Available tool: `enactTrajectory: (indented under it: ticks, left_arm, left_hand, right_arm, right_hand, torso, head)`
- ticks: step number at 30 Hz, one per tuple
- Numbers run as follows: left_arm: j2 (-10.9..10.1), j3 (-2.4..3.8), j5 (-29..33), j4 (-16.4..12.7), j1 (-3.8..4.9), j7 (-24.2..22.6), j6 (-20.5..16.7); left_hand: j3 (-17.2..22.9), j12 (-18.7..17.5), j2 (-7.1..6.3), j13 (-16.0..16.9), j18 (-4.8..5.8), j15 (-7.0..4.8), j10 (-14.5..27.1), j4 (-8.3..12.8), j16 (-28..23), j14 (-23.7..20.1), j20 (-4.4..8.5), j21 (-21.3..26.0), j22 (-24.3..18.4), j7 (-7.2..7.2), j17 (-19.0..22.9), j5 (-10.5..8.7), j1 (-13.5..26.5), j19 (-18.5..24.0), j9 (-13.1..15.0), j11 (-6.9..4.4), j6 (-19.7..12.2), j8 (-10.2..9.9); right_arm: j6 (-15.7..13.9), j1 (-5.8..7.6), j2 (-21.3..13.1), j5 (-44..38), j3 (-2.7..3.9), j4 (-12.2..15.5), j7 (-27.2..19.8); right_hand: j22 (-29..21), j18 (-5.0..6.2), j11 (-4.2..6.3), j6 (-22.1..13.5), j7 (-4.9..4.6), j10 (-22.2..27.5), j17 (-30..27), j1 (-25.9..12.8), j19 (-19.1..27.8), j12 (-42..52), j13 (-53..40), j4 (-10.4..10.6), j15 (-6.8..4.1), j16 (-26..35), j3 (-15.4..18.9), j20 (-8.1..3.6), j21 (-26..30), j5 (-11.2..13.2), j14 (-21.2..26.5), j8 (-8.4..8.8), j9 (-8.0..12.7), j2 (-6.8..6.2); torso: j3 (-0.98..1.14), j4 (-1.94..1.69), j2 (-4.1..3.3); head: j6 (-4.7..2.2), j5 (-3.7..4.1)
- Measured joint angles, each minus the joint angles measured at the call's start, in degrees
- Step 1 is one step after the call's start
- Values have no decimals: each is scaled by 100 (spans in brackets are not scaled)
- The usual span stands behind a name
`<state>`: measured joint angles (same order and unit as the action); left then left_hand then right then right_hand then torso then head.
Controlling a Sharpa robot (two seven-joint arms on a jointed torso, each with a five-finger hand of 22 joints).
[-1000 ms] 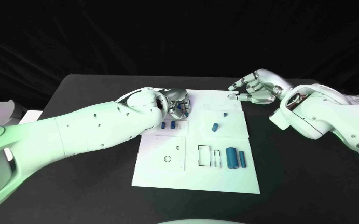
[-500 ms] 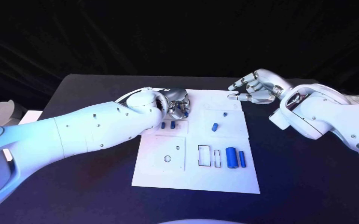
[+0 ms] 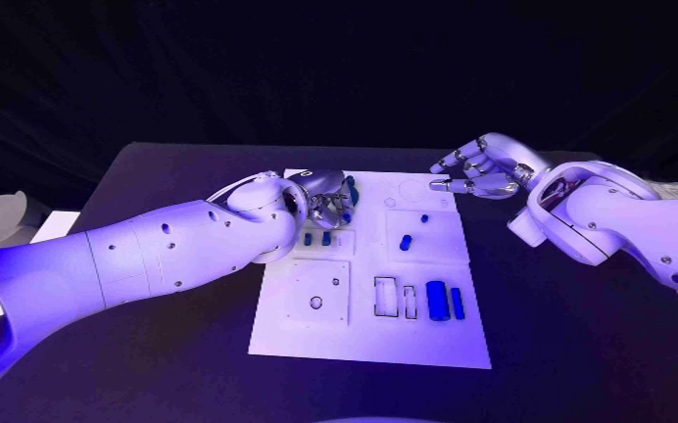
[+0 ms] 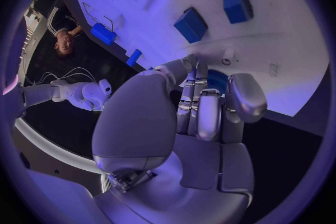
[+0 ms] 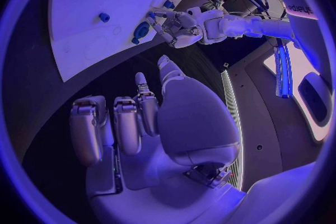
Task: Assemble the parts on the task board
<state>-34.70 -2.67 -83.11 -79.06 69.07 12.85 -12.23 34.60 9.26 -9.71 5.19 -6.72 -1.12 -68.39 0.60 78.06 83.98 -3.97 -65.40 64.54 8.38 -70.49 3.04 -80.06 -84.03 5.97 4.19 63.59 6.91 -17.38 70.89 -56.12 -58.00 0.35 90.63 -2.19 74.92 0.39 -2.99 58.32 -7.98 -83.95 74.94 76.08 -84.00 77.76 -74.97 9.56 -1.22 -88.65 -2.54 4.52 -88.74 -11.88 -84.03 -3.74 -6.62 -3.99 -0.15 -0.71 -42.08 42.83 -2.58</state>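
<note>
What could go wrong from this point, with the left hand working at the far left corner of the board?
The left hand has its fingers around a blue part at the task board's far corner; little of it shows, so it may slip or seat crooked. Two small blue parts stand just beside the wrist, where a sweep of the arm could knock them. The right hand hovers off the far right edge, too far to steady the board.
</note>
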Motion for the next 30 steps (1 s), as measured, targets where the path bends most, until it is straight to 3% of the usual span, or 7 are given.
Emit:
enactTrajectory:
  ticks: [13, 23, 30]
  left_arm:
    - [-503, 157, 91, -476, 4, -13, -284]
    - [-782, 188, 219, -613, 8, -9, -371]
    - [-840, 191, 293, -567, 11, 5, -345]
  left_hand:
    - [0, -28, 5, 0, 0, 0, -63, 0, 22, 0, 0, 0, 0, -20, 6, 0, 47, 0, -8, -22, 60, -11]
    - [0, -62, -17, -1, 0, 0, -102, 0, 22, 0, 0, 0, 0, -20, 14, 0, 69, 0, -9, -20, 60, -16]
    - [-1, -62, -11, -1, 0, 0, -102, 0, 22, 0, 0, 0, 1, -20, 14, 0, 125, 0, -18, -20, 102, -20]
  right_arm:
    - [0, -1, -4, 0, 0, -19, -3]
    - [0, -7, 1, 0, 0, -29, -4]
    - [0, -8, 0, 0, 0, -29, -4]
  right_hand:
    - [-1, 0, 0, 0, 0, 0, -1, 0, 0, 0, 0, 0, 0, 0, 0, 0, 0, 0, 0, 0, 1, 0]
    - [-1, 0, 0, 0, 0, 0, -2, 0, 0, 0, 0, 0, 0, 0, 0, 0, 0, 0, 0, 0, 2, 0]
    - [-2, 0, 0, 0, 0, 0, -2, 0, 0, 0, 0, 0, 0, 0, 0, 0, 0, 0, 0, 0, 2, 0]
  torso:
    - [0, -5, 2]
    - [0, -1, 2]
    - [2, -1, -3]
  head:
    - [-24, 2]
    - [-43, 0]
    - [-38, -2]
